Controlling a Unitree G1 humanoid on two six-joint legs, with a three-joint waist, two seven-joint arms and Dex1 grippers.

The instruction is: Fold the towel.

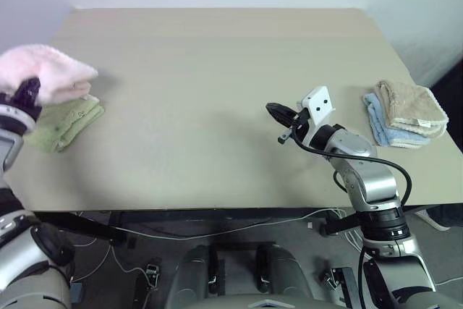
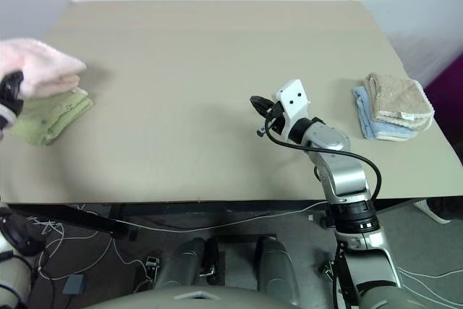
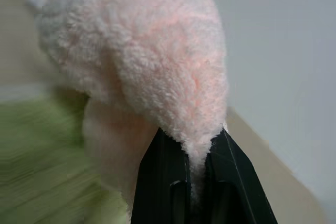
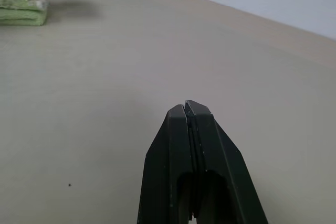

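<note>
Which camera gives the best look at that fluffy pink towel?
The left wrist view: the pink towel looms close, pinched between the left gripper fingers. The eye views show it small at the table's left, above a green towel; the right wrist view catches a blurred corner.

Even soft light; blurred left wrist view.

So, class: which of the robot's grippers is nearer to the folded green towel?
Left. The left gripper, shut on the pink towel, is just above the green towel. The right gripper is shut over the table's middle, well away.
</note>
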